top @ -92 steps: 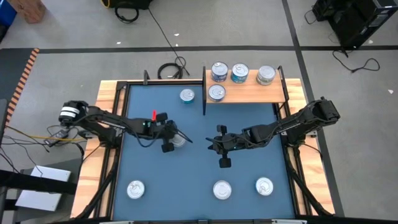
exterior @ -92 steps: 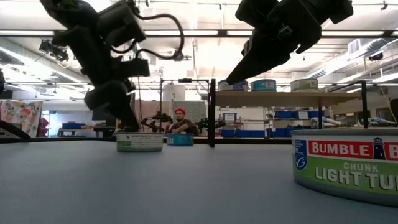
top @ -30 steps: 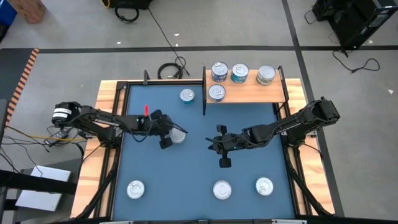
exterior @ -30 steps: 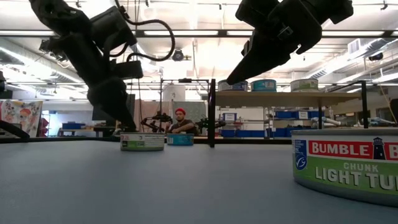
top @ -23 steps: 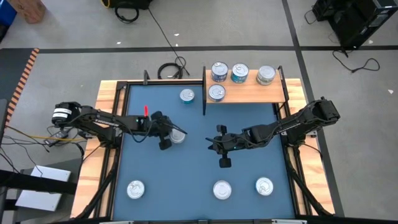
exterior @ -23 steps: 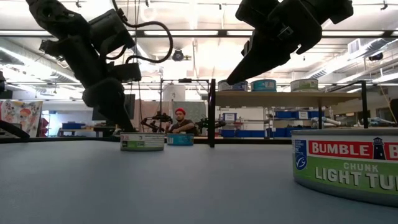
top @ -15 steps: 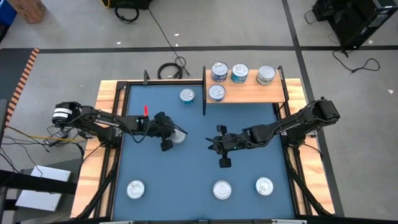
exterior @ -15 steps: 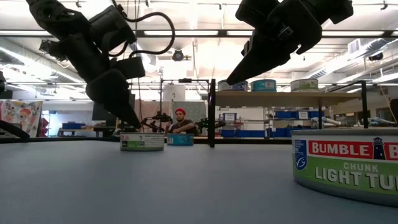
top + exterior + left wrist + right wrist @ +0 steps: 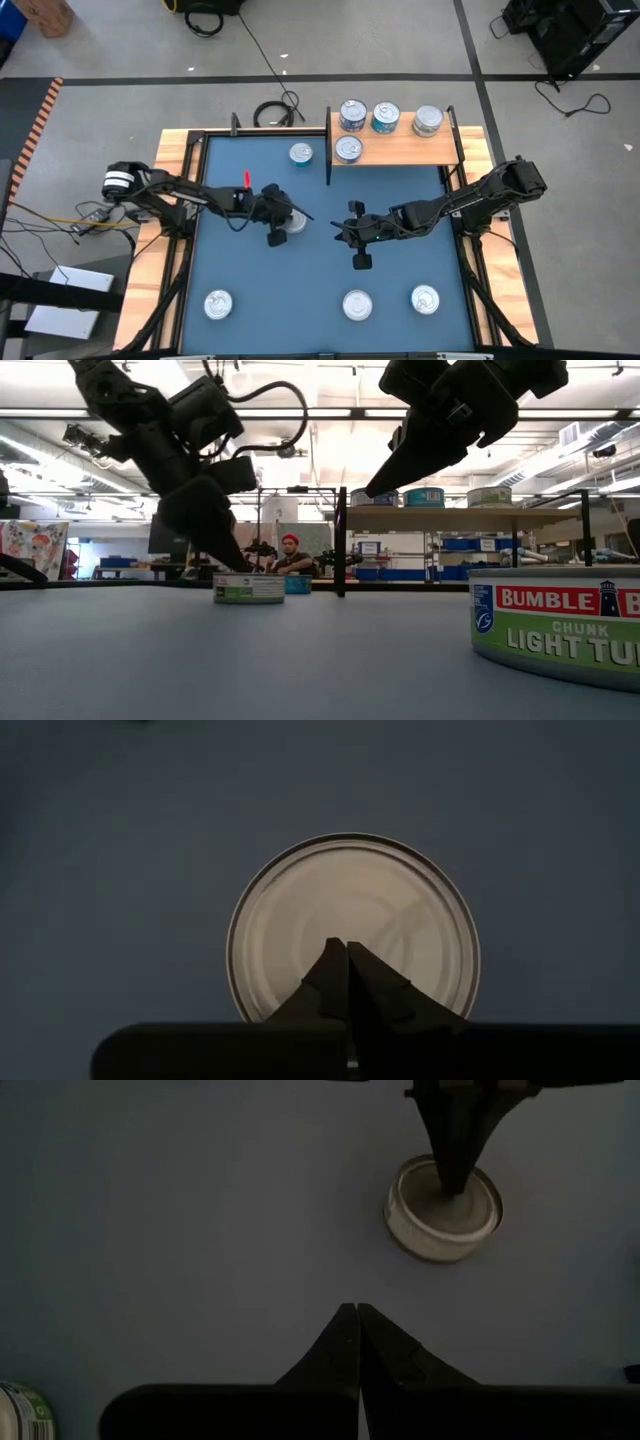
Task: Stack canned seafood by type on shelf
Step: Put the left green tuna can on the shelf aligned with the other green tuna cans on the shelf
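A round tin (image 9: 296,224) with a silver top and a green-and-white label (image 9: 248,589) stands flat on the blue mat (image 9: 240,270). My left gripper (image 9: 287,219) is shut, with its tips on that tin. My right gripper (image 9: 355,240) is shut and hangs above bare mat to the tin's right, touching nothing. The wooden shelf (image 9: 400,152) at the far edge carries three tins in a row (image 9: 385,117) and one in front (image 9: 348,149). Another tin (image 9: 301,153) sits on the mat left of the shelf. My left gripper has its shut fingertips (image 9: 347,948) pressed on the tin's silver top (image 9: 400,910), near its middle. The fingers (image 9: 452,1150) slant down onto it from above and from the table's left. The tin stays upright with its base on the mat.
Three more tins stand along the mat's near edge (image 9: 218,304), (image 9: 357,304), (image 9: 425,298); one shows large in the low view (image 9: 560,622). Black shelf posts (image 9: 329,150) rise beside the shelf. A person sits in the room far behind the table (image 9: 290,557).
My left gripper has moved toward the table's right, staying shut. The tin under its tips has slid the same way along the mat, still upright. My right arm has kept still.
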Motion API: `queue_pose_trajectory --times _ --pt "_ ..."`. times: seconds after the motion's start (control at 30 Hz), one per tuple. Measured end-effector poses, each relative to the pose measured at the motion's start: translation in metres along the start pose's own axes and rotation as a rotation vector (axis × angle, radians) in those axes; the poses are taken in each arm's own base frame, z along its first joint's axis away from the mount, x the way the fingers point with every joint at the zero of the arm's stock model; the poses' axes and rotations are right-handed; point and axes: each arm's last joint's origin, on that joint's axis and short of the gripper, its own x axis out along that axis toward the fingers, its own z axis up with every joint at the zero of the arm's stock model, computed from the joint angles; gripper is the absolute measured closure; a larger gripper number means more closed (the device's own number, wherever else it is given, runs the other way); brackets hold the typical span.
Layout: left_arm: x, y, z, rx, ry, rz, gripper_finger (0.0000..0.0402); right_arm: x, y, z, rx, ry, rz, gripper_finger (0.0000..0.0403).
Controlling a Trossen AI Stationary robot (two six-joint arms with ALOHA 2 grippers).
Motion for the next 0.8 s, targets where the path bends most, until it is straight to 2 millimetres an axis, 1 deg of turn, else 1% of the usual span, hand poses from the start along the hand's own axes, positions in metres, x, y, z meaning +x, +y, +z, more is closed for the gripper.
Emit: queue_pose_trajectory --times 0.2,0.33,0.57,0.73,0.8 --pt "0.018 -0.011 0.009 0.020 -0.013 -0.029 0.0401 -0.001 0.005 0.000 -0.003 0.001 0.011 0.0398" --pt "0.030 -0.024 0.020 0.044 -0.033 -0.072 0.0401 -0.002 0.011 -0.001 -0.010 -0.001 0.026 0.0398" --pt "0.044 -0.047 0.037 0.095 -0.042 -0.125 0.0401 -0.005 0.024 -0.003 -0.007 0.012 0.033 0.0398" --pt "0.052 -0.065 0.048 0.164 -0.051 -0.176 0.0401 -0.008 0.035 -0.008 -0.009 0.040 0.025 0.0398" --pt "0.052 -0.072 0.052 0.210 -0.060 -0.200 0.0401 -0.010 0.039 -0.009 -0.017 0.040 0.031 0.0398"
